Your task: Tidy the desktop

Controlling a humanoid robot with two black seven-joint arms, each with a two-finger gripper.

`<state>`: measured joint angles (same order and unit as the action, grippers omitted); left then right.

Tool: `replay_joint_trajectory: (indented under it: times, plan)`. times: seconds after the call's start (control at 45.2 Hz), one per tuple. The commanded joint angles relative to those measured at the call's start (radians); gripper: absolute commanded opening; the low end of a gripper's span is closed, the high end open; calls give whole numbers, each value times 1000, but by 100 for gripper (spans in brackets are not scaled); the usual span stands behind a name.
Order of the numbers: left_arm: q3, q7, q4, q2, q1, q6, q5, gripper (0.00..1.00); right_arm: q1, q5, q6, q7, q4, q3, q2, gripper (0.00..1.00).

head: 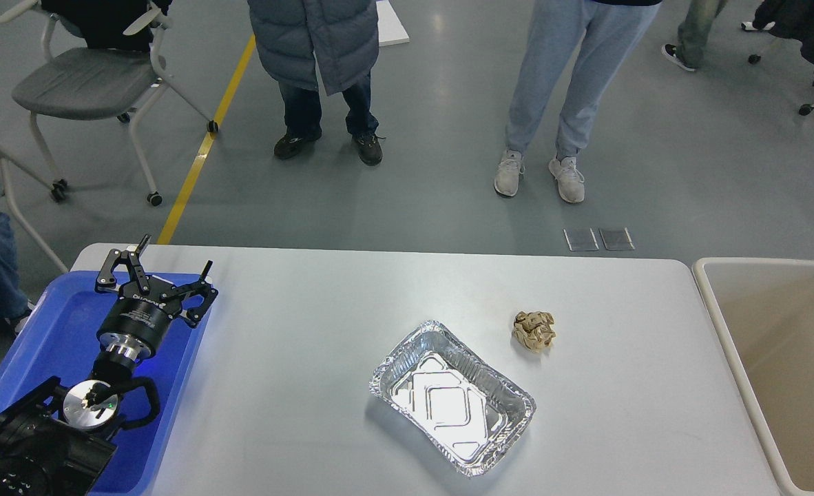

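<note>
The desktop (324, 310) is a wide white-grey tabletop with rounded corners. An empty silver foil tray (452, 397) lies on it just right of the middle, turned at an angle. A crumpled brown paper ball (535, 330) lies a little behind and right of the foil tray. My left gripper (175, 254) is open and empty, held above the far end of the blue plastic tray (42, 331) at the table's left edge. It is far left of the foil tray and the paper ball. My right gripper is out of view.
A beige rimmed bin (724, 324) stands against the table's right end. Two people (317, 48) stand on the floor beyond the far edge. A wheeled chair (83, 83) is at the back left.
</note>
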<state>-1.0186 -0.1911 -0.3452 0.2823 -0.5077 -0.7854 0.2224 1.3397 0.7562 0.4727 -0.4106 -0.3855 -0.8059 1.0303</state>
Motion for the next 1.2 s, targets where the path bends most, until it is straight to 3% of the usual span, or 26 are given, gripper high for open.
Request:
replay_joint_trajectory:
  times: [0.0, 0.443, 0.553, 0.885, 0.929, 1.173]
  plan:
    - [0, -1, 0, 0, 0, 0, 0, 100, -231, -202, -129, 49, 80, 43, -119, 0]
    - [0, 1, 0, 0, 0, 0, 0, 100, -471, -284, -292, 101, 155, 140, -325, 0]
    - [0, -1, 0, 0, 0, 0, 0, 100, -521, -293, -342, 133, 162, 149, -361, 0]
    - [0, 1, 0, 0, 0, 0, 0, 100, -571, -291, -353, 167, 180, 186, -389, 0]
    - [0, -1, 0, 0, 0, 0, 0, 100, -571, -291, -355, 167, 180, 188, -389, 13]
    - [0, -1, 0, 0, 0, 0, 0, 100, -570, -291, -355, 165, 178, 191, -383, 62]
